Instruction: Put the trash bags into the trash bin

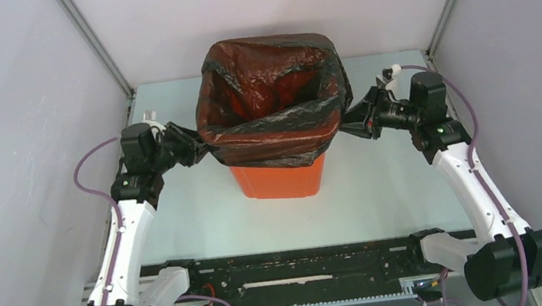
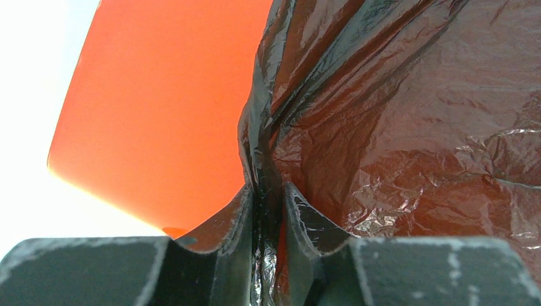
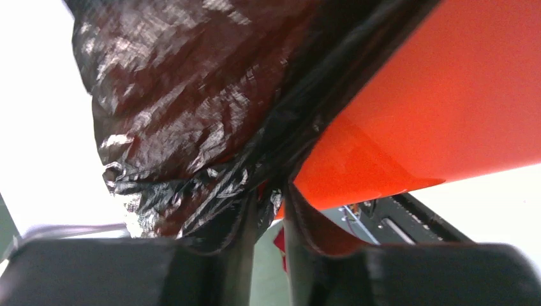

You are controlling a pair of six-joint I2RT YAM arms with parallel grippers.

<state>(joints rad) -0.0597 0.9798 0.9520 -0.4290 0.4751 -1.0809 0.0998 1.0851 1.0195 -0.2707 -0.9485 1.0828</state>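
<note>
Nearly done, I judge: the trash bag [image 1: 274, 125] sits in the trash bin [image 1: 279, 181], its mouth open and folded over the bin's rim. My left gripper [image 1: 199, 143] and right gripper [image 1: 350, 122] pinch its hem on either side of the bin; settling it and letting go is what's left.

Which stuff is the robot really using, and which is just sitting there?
For the job:
- trash bag, draped over the bin's top
- trash bin
- left gripper and right gripper, each pinching a side of the bag

Just there:
- table
- black rail
- purple cables
</note>
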